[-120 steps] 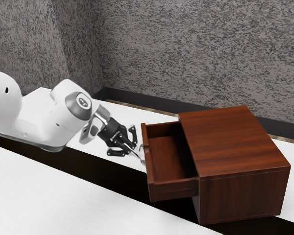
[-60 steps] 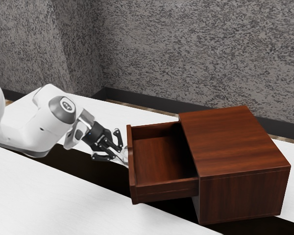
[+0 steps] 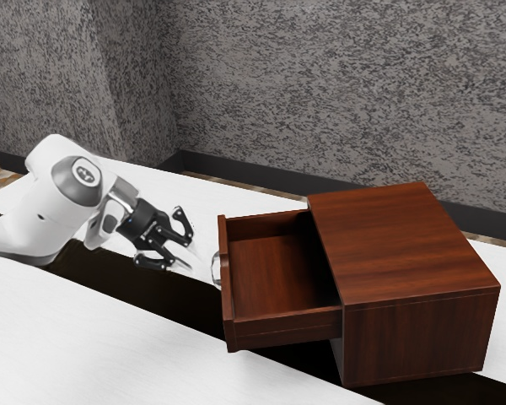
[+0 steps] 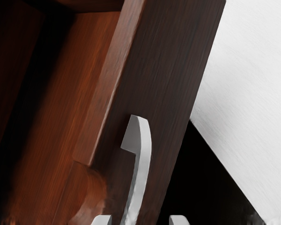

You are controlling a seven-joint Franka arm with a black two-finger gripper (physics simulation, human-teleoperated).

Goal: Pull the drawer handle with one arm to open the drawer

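1. Drawer (image 3: pixel 274 270) stands pulled well out of the cabinet (image 3: pixel 405 278), straight ahead of my gripper (image 3: pixel 175 249), its inside bare; I judge the opening done or nearly so.
2. My gripper is spread wide with nothing between its fingers. It hangs just short of the handle (image 3: pixel 215 267), with a small gap between them.
3. From the wrist view, the handle (image 4: pixel 138 159) is a pale curved bar on the dark drawer front (image 4: pixel 168 84), dead ahead of the hand and close.
4. Risk one: any forward drift of the arm would put the fingertips against the front and shove the drawer back in, undoing the opening.
5. Risk two: a sideways or upward sweep this close could hook a finger behind the handle and drag the cabinet across the table (image 3: pixel 67 337).
6. Risk three: if I regrasp and pull further, the drawer may run out of travel and tip the cabinet toward the gripper.
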